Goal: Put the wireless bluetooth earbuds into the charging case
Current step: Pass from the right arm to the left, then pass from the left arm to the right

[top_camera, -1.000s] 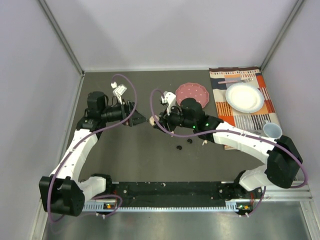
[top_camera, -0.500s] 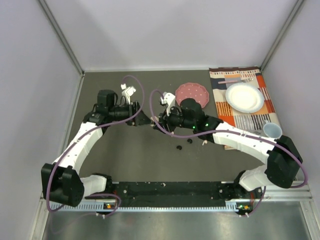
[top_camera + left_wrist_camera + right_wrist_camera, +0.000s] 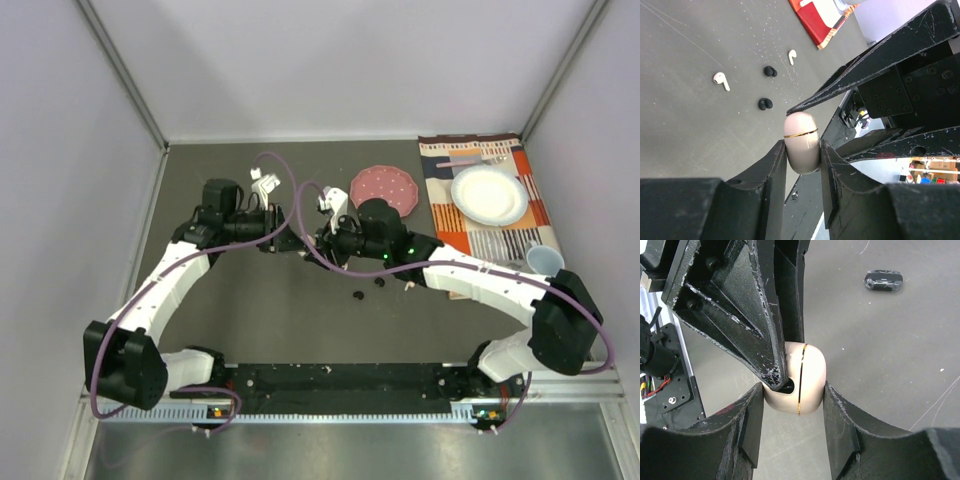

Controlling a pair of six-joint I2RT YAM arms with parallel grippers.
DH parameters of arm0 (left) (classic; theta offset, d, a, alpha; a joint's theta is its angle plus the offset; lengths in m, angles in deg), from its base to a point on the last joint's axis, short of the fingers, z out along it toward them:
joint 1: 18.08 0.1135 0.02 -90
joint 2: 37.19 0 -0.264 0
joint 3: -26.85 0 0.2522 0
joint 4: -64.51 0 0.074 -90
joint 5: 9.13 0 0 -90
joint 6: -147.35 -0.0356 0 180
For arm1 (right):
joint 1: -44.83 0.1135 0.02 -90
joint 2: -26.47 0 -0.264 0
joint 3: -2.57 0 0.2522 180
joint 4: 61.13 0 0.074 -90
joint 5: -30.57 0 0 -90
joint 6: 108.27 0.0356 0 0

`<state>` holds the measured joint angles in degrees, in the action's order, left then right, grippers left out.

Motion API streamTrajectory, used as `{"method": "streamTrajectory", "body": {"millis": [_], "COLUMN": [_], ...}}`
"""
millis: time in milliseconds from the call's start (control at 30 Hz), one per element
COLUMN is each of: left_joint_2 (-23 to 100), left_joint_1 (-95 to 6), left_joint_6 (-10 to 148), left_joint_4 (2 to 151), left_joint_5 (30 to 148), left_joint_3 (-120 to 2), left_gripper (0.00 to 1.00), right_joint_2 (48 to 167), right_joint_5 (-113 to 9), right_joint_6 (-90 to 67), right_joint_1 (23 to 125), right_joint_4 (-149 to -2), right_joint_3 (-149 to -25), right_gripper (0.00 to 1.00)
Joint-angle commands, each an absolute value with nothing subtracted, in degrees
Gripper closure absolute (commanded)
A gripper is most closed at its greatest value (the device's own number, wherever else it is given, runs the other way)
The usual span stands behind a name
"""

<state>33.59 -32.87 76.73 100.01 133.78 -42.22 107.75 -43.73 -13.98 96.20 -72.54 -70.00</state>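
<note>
The charging case (image 3: pixel 801 142), a beige-pink rounded shell with a gold seam, hangs above the table with both grippers on it. My left gripper (image 3: pixel 802 146) is shut on its lower half. My right gripper (image 3: pixel 792 390) is shut on the same case (image 3: pixel 807 375) from the other side. In the top view the two grippers, left (image 3: pixel 290 240) and right (image 3: pixel 318 243), meet tip to tip and hide the case. The earbuds lie loose on the table: two white ones (image 3: pixel 721 80) (image 3: pixel 791 56) and two black ones (image 3: pixel 770 71) (image 3: pixel 765 103).
A pink disc (image 3: pixel 385 187) lies behind the right gripper. At the right, a striped placemat (image 3: pixel 500 232) carries a white plate (image 3: pixel 489 194), a fork and a pale cup (image 3: pixel 545 262). A small black oblong object (image 3: pixel 883 280) rests on the table. Walls close in on both sides.
My left arm swung right to the case held by the right gripper, and its jaws went from open to shut on the case. The right arm stayed put.
</note>
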Motion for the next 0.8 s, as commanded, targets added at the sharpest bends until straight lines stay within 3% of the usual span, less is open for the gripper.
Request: {"method": "streamTrajectory", "body": {"millis": [0, 67, 167, 233, 367, 600, 767], "left_joint_2": [33.6, 33.5, 32.9, 32.0, 29.3, 23.0, 19.5], "left_joint_1": [-32.9, -32.9, -32.9, -32.9, -32.9, -32.8, -33.1], "left_joint_6": [73.3, 72.9, 72.5, 71.9, 71.0, 74.8, 81.2], "left_joint_4": [101.4, 101.6, 101.7, 101.8, 101.6, 90.2, 69.3], "left_joint_5": [134.2, 133.5, 132.1, 129.1, 121.6, 115.9, 118.0], "left_joint_3": [-44.8, -44.9, -44.9, -44.9, -44.5, -40.4, -33.2], "left_gripper": [0.91, 1.00, 1.00, 1.00, 1.00, 1.00, 1.00], "right_joint_2": [107.6, 107.6, 107.3, 106.6, 103.5, 92.7, 91.3], "right_joint_5": [-44.4, -45.6, -46.9, -48.0, -48.0, -54.7, -44.1], "right_joint_6": [-12.8, -12.1, -10.4, -8.4, -6.8, 5.0, 27.2], "right_joint_1": [96.7, 96.7, 96.7, 96.6, 96.3, 93.5, 82.5], "right_joint_4": [-68.8, -68.4, -67.9, -67.9, -67.9, -70.0, -72.8], "right_joint_3": [-71.7, -71.6, -71.8, -72.2, -71.3, -65.4, -66.2], "right_gripper": [0.92, 0.77, 0.61, 0.36, 0.29, 0.03, 0.02]}}
